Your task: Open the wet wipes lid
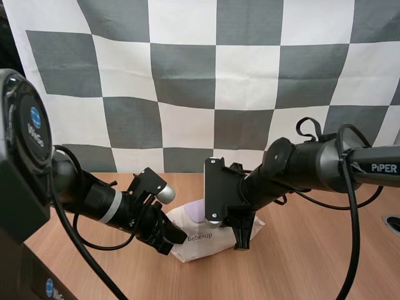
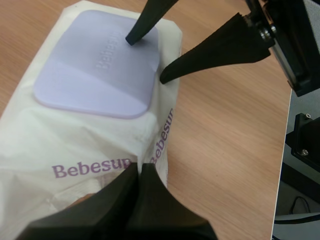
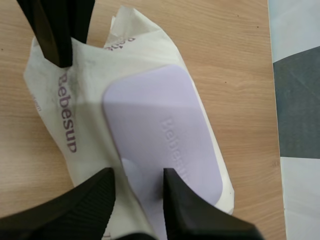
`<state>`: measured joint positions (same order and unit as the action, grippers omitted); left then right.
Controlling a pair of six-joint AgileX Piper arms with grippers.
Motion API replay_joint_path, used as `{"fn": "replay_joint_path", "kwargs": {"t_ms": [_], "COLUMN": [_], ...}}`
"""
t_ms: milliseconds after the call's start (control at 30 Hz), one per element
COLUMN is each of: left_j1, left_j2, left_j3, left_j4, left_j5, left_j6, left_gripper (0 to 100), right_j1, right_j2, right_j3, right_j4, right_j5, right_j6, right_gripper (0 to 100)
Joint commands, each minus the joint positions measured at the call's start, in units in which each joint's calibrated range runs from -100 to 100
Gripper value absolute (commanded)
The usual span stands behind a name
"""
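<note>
Left end effector (image 2: 139, 172) closed, tips together on pack (image 2: 75, 145) end — likely pinning it | right end effector (image 3: 139, 192) parted astride lid (image 3: 160, 130) edge — set to pry | pack flat on desk (image 3: 225, 50)

I am working over a table (image 1: 312, 250) with a flat top of light brown wood, its fine grain running front to back, and the top carries on out of the high view on both sides. At the right a round, grey-rimmed fitting (image 1: 392, 224) is set into the wood, but it is partly cut off, so I cannot tell what it is. The light falls soft and even from above, and in the left wrist view the table (image 2: 230, 150) looks warm and matte, with only faint shadows on the wood.
</note>
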<state>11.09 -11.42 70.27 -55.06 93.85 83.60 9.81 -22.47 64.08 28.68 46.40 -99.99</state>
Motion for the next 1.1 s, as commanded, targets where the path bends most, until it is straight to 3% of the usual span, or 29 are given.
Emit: {"fn": "replay_joint_path", "kwargs": {"t_ms": [0,500,1067], "left_j1": [-0.02,-0.02,-0.02], "left_j2": [-0.01,-0.01,-0.01], "left_j3": [0.07,0.07,0.07], "left_j4": [0.04,0.04,0.04], "left_j5": [-0.42,-0.6,-0.6], "left_j6": [0.03,0.03,0.03], "left_gripper": [0,0,0], "right_j1": [0.05,0.05,0.05], "right_j2": [0.08,0.08,0.08], "right_j3": [-0.04,-0.04,-0.04], "right_j4": [0.12,2.78,2.78], "right_j5": [-0.2,-1.56,-2.21], "right_j6": [-0.01,-0.01,-0.01], "right_gripper": [49,39,8]}}
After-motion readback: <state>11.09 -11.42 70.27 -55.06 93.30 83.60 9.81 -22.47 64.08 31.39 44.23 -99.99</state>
